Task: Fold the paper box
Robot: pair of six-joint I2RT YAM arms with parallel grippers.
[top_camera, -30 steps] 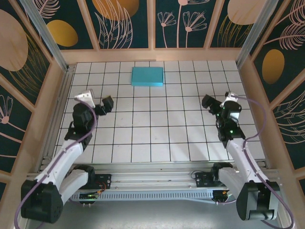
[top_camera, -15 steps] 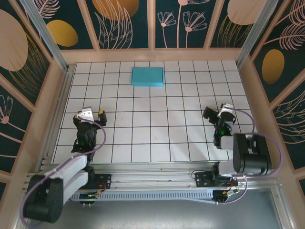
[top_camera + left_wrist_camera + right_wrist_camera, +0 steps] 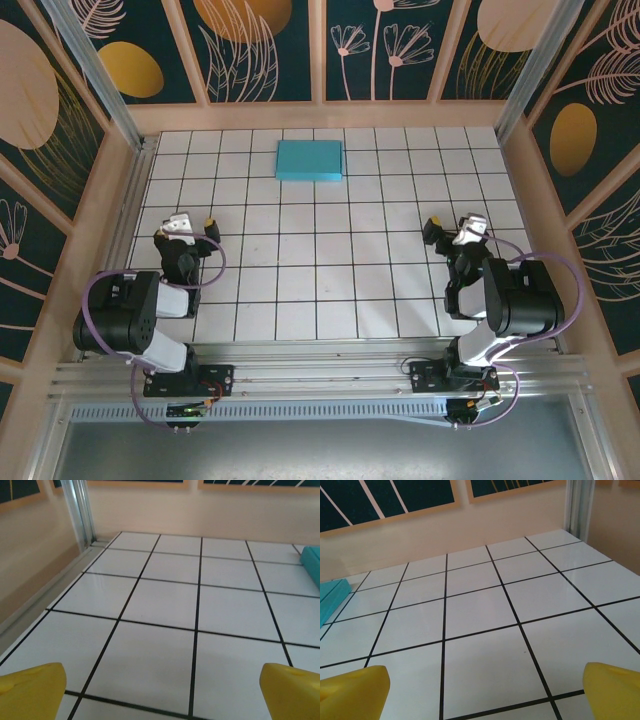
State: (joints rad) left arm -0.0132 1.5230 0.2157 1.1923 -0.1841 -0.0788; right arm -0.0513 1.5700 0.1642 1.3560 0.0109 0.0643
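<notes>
The paper box (image 3: 310,160) lies closed and flat, a turquoise rectangle on the white tiled table (image 3: 330,270) near the back wall. Its edge shows at the right of the left wrist view (image 3: 312,562) and at the left of the right wrist view (image 3: 330,597). My left gripper (image 3: 185,232) sits low at the table's left side, well in front of the box. It is open, yellow fingertips (image 3: 30,690) wide apart over bare tile. My right gripper (image 3: 455,232) sits at the right side, also open, with nothing between its yellow fingertips (image 3: 615,690).
Wooden walls (image 3: 320,115) with dark leaf-patterned panels close in the table at the back and both sides. An aluminium post (image 3: 82,510) stands in the back left corner. The folded arms rest over the near tiles by the front rail (image 3: 320,375).
Both arms have folded back onto their bases, and the grippers have dropped low over the tiles at each side. The box has not moved.
</notes>
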